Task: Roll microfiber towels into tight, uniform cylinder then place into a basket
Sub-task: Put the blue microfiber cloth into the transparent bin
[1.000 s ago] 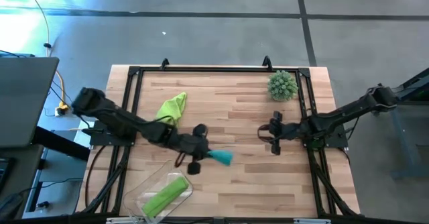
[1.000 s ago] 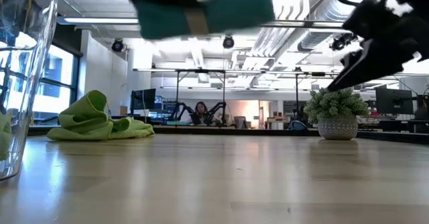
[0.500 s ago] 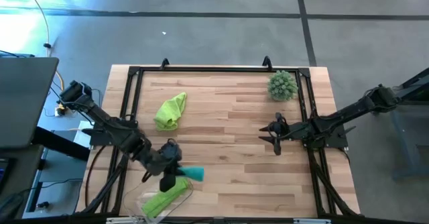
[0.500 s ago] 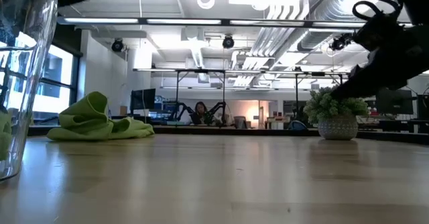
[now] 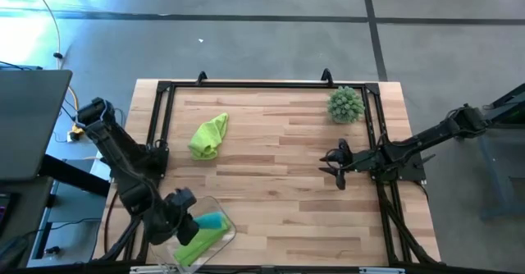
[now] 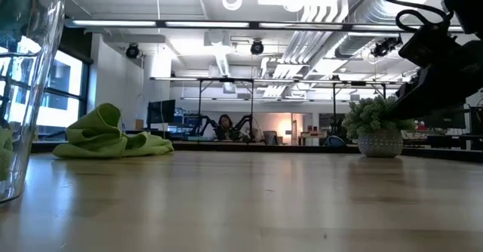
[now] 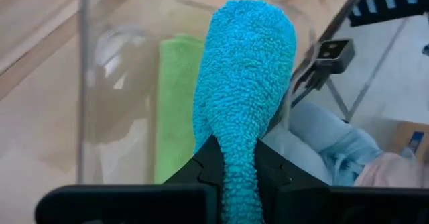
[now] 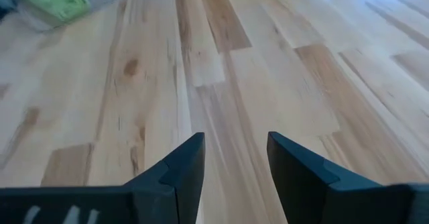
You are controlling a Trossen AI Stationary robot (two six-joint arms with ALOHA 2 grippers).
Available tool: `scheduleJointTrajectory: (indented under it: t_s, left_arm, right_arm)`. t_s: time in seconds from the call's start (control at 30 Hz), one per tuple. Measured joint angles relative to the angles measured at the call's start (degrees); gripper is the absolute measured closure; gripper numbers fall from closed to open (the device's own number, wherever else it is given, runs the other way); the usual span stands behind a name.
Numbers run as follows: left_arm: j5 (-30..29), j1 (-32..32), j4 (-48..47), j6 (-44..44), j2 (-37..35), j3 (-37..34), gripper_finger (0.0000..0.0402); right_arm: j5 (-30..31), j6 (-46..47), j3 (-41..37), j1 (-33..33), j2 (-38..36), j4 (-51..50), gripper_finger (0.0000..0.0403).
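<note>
Overhead, largest first: table [image 5: 287, 143], wooden, black-framed. Basket [image 5: 220, 212], clear tub at the near left corner, holding one rolled green towel [image 5: 203, 243]. Left gripper [image 5: 190, 227] above the basket, clenched on the rolled teal towel [image 7: 244, 83], which juts forward past the fingertips over the green roll. Second green towel [image 5: 209, 135], crumpled, left of centre. Right gripper [image 5: 335, 169], at the right side, fingers apart, holding nothing. Spiky ball [image 5: 345, 104], far right corner.

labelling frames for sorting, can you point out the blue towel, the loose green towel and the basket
blue towel [image 7: 244, 70], left wrist view, middle of the fuzzy roll
loose green towel [image 5: 209, 135], high view, centre of the crumpled heap
basket [image 5: 215, 203], high view, clear rim
</note>
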Motion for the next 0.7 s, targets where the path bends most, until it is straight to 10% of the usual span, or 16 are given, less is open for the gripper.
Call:
scheduleJointTrajectory:
  t_s: [0.7]
  left_arm:
    - [-6.13, -2.92, -16.83, -5.40, 17.58, 8.23, 0.0380]
  right_arm:
    - [-0.07, 0.01, -0.02, 0.00, -0.04, -2.94, 0.0249]
